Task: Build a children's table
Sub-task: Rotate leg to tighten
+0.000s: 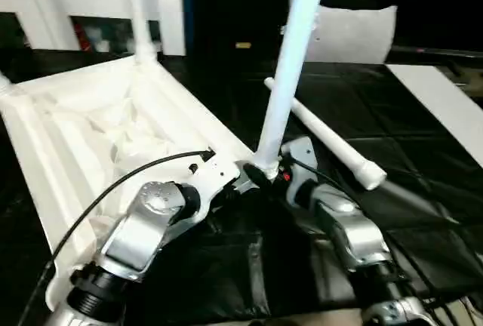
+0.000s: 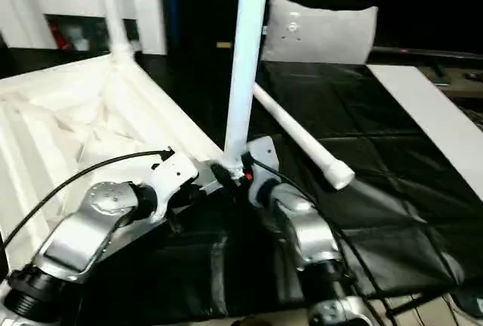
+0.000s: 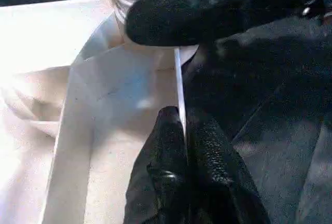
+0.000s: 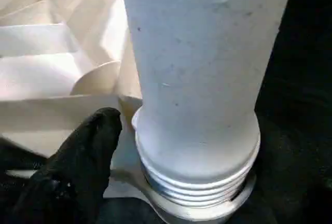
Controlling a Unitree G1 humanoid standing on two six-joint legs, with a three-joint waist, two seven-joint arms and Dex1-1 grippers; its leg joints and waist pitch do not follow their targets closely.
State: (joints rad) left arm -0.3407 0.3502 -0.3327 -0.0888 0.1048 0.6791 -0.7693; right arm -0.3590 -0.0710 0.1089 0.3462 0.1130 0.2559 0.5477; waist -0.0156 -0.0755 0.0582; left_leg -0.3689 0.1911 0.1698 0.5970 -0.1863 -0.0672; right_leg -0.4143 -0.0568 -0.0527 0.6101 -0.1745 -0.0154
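Observation:
The children's table top (image 1: 90, 130) lies upside down on a black mat, ribbed underside up. One white leg (image 1: 137, 16) stands in its far corner socket. A second leg (image 1: 290, 62) stands upright in the near corner socket, leaning slightly, with its screw threads (image 4: 197, 182) showing above the socket. My right gripper (image 1: 266, 173) is open around this leg's base, and one finger (image 4: 88, 151) stands just off the tube. My left gripper (image 3: 181, 125) is shut on the table top's thin rim wall (image 3: 179, 79) right beside that corner. A third leg (image 1: 324, 137) lies loose on the mat.
A white-grey cushion (image 1: 355, 32) leans at the back. A flat white board (image 1: 445, 99) lies at the right on the black mat (image 1: 423, 213). White shelving (image 1: 75, 9) stands behind the table top. A black cable (image 1: 113, 186) loops over my left forearm.

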